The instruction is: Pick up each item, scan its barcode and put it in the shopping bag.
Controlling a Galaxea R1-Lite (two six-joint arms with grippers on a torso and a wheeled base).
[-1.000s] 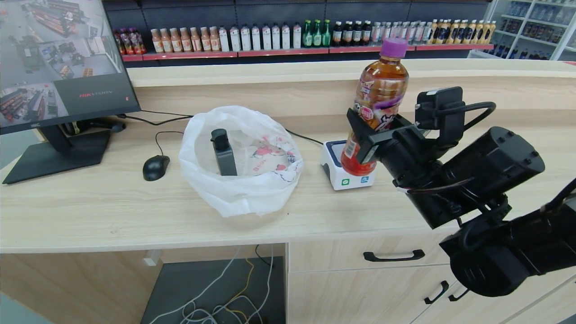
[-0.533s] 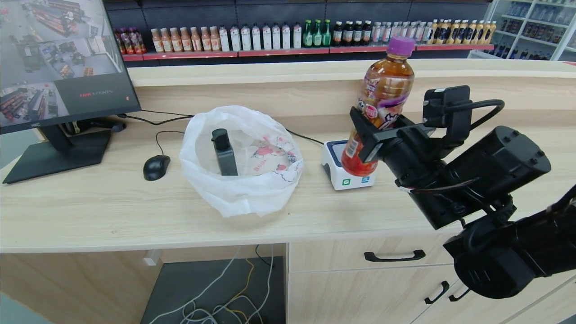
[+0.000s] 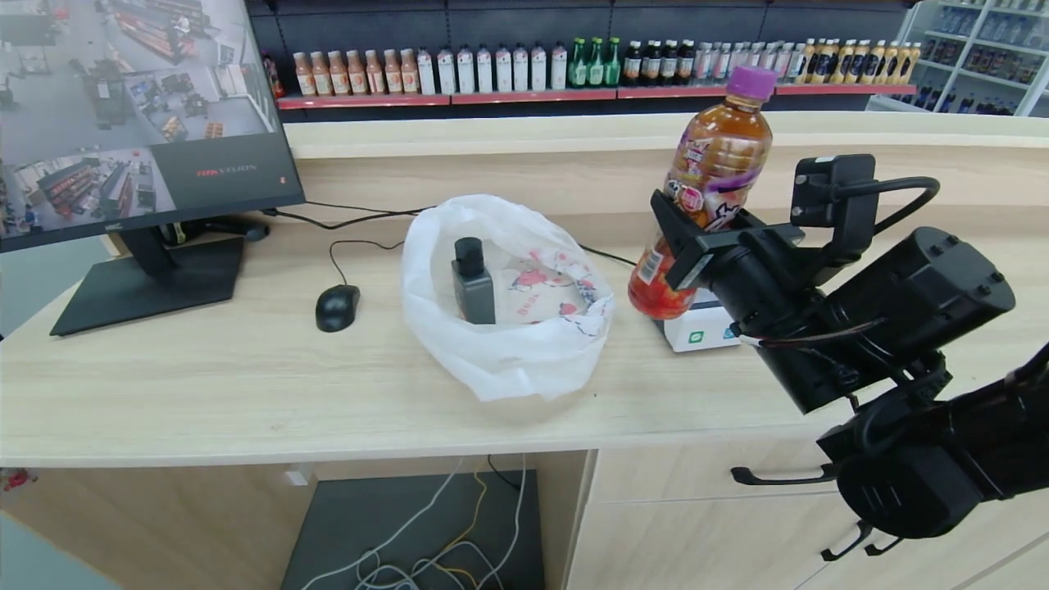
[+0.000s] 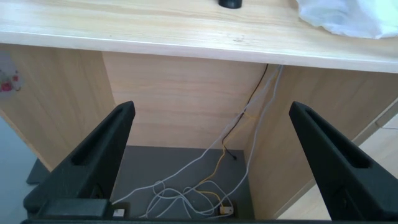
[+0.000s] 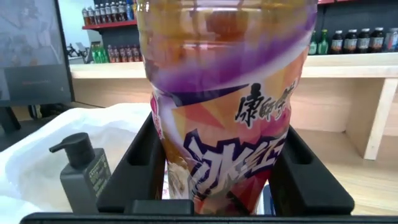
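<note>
the right gripper [image 3: 701,238] is clamped around the lower label of a clear plastic tea bottle with amber liquid and a purple cap [image 3: 721,156]. it holds the bottle tilted in the air, foot just above the small white box scanner [image 3: 697,329] on the pale wood counter [image 3: 205,385]. beside the scanner sits the thin white plastic shopping bag [image 3: 508,360], mouth open, with a dark grey pump bottle [image 3: 473,283] standing inside. the left gripper [image 4: 211,112] hangs in front of the counter edge, fingers spread wide and holding nothing.

the likeliest slip is at the scan. the barcode patch low on the label seems to face away from the scanner's window (whether a read has registered cannot be told), so the bottle could go into the bag unscanned.

the grip sits low on a tall, smooth, top-heavy bottle. a quick swing towards the bag could make it pivot or slide between the fingers.

the bag is limp, so its rim may fold under the bottle's foot and shut the opening. the pump bottle stands right in the landing spot, and a careless lowering could knock it over. released too high, the tea bottle might topple out and roll along the counter.
</note>
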